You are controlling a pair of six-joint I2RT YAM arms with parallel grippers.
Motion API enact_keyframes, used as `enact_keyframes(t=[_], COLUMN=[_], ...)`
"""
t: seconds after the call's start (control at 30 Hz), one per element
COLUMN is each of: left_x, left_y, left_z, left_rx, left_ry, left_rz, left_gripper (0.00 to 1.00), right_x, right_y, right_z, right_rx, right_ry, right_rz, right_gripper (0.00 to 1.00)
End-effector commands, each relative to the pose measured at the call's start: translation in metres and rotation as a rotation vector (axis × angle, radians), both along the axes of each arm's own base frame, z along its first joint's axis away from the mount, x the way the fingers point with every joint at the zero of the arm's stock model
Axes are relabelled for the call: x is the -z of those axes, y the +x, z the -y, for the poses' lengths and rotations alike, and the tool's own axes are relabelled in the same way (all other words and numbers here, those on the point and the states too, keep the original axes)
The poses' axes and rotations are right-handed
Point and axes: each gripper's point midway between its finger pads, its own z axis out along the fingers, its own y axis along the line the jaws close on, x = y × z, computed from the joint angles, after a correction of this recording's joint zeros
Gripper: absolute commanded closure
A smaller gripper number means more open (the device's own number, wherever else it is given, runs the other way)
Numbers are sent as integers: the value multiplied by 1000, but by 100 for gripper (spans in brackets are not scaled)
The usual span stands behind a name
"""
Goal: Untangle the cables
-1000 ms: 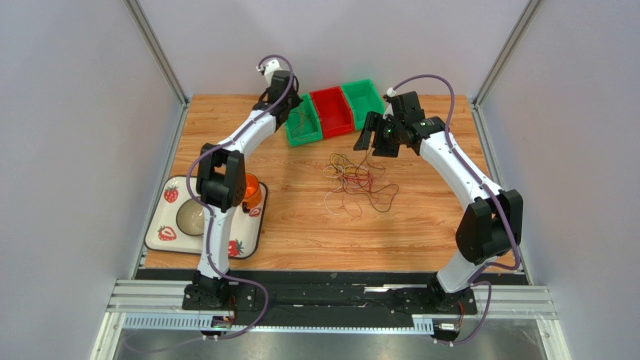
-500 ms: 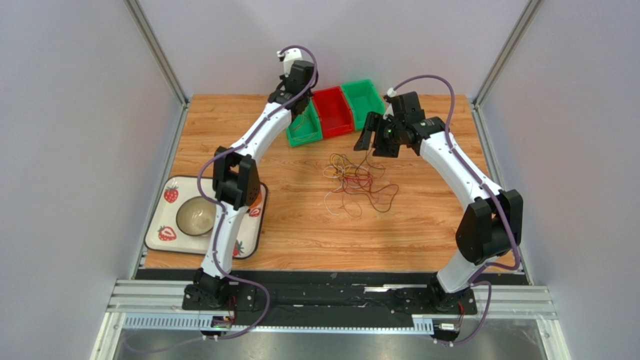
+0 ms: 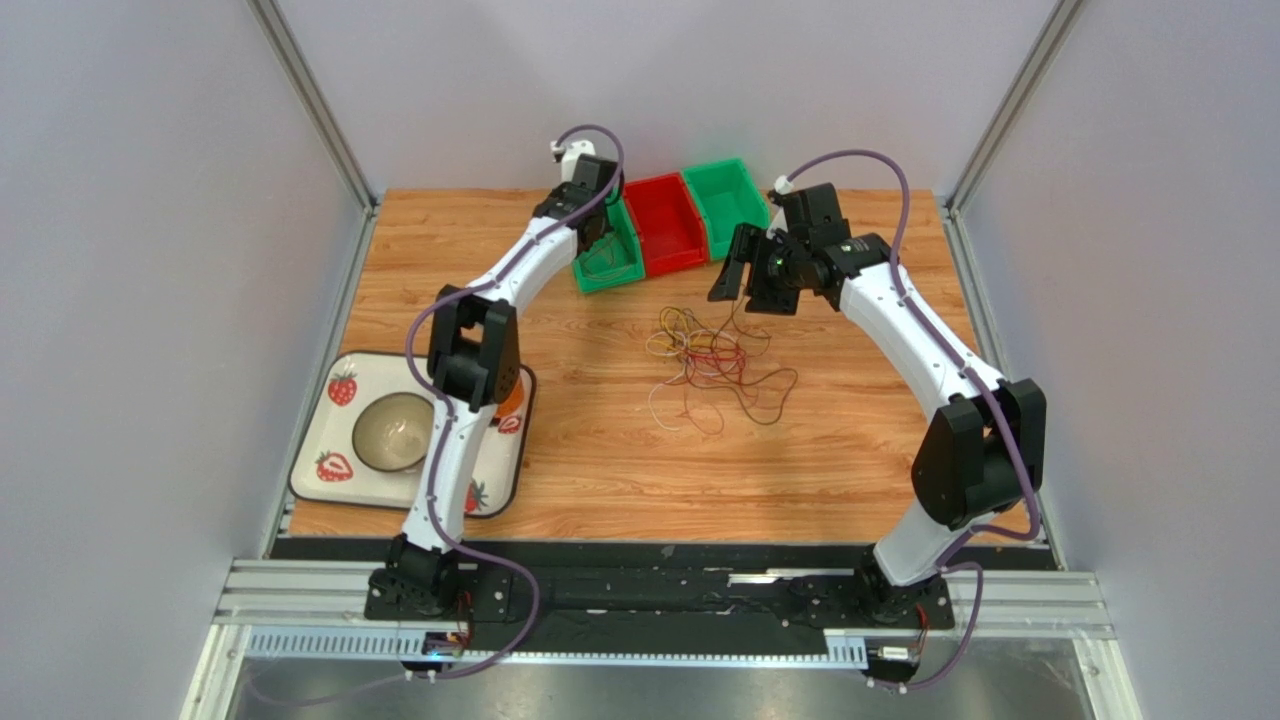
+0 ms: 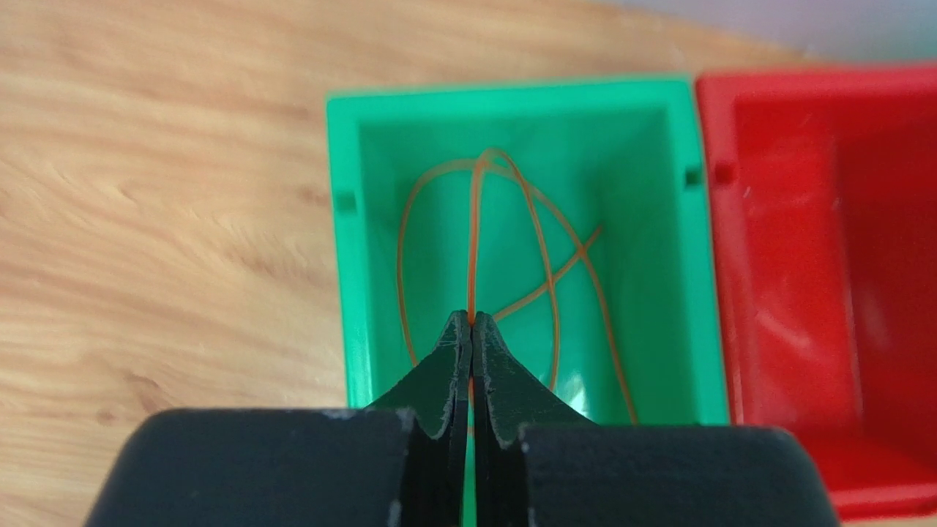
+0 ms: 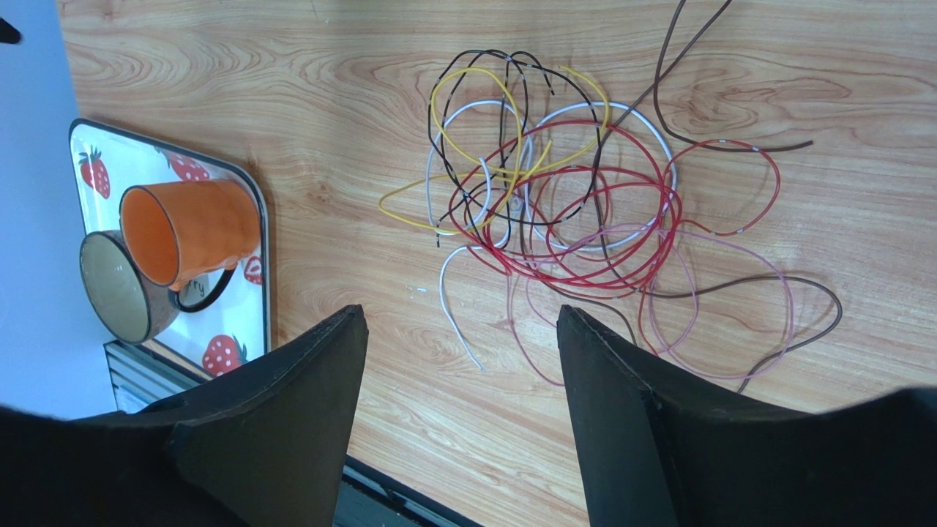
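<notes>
Left wrist view: left gripper (image 4: pixel 472 335) has its fingers pressed together, nipping a thin orange looping wire (image 4: pixel 477 220) right at the tips. The rest of that wire coils below and ahead of the tips, inside the open green plastic bin (image 4: pixel 343 253). Glossy red plastic bin (image 4: pixel 814 253) sits just to the tool's right, with nothing visible in it.

Right wrist view: right gripper (image 5: pixel 460 329) is spread wide, holds nothing and hangs above the wooden tabletop (image 5: pixel 275 88). The tangle of thin red, yellow, white, black, brown and pink wires (image 5: pixel 561 209) lies flat on the wood ahead of its fingertips, spilling off to the tool's right, apart from the pads.

Step, as I read it: drop-off of one separated cable. The orange one is over the green bin and only the pinch is left to let go. Most of the job is not done — the pile is heavily interlaced.

Next move calls for:
- Left jaws part so the orange wire falls clear. Watch that it doesn't cling to a pad and ride out over the bin wall on the lift.
- Then one strand from the pile. An outer one such as the dark brown loop (image 5: pixel 819 302) looks the easier pick.
- Thin wire flat on wood means the tips go right down to the surface.
- A pull will likely drag neighbours — the other arm may need to pin the pile.
</notes>
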Motion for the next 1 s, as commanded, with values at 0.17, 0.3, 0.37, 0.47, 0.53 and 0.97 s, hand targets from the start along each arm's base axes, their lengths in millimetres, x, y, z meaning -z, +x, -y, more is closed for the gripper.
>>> enact_keyframes(t=[0.17, 0.3, 0.37, 0.47, 0.53, 0.97], left_x=[-53, -72, -72, -69, -75, -152], left_y=[7, 8, 4, -1, -5, -67], left_z=[25, 22, 17, 14, 12, -20], left_rx=[80, 74, 62, 60, 59, 167], left_ry=[-82, -65, -49, -43, -45, -39], left_rz=[86, 114, 103, 86, 87, 17], left_gripper=[64, 2, 2, 1, 1, 8], right_x=[-14, -17, -18, -18, -19, -17], right_y=[3, 3, 3, 3, 3, 8], right_z=[-2, -2, -2, -2, -1, -4], right_rx=[-3, 1, 1, -1, 0, -9], right_ry=[30, 27, 27, 28, 27, 34], right_rz=[42, 50, 51, 53, 54, 81], right_gripper=[32, 31, 31, 31, 31, 31])
